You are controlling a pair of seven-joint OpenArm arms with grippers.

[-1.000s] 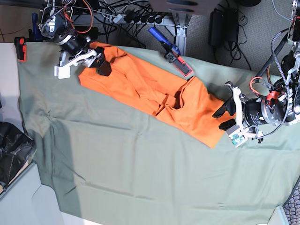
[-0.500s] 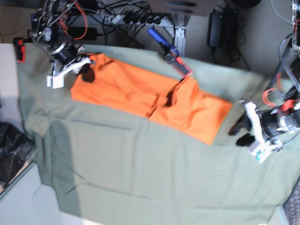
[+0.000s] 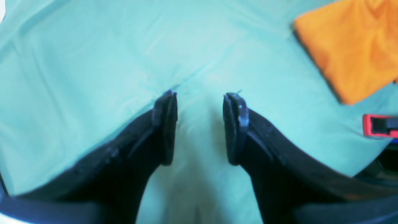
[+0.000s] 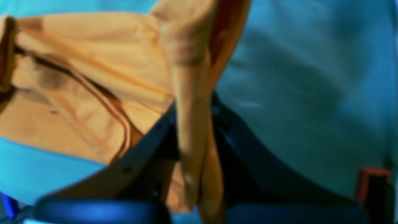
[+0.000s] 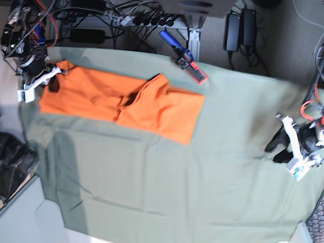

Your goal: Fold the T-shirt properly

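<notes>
Left wrist: your left gripper gapes empty, T-shirt at 2 o'clock; right wrist: right gripper pinches a shirt fold; base: shirt lies folded lengthwise at 10 o'clock, cross-folds seemingly remaining.

No legible text, labels, brands, numbers or signs in any view; wrist views blurred, base view too coarse to read small print.
</notes>
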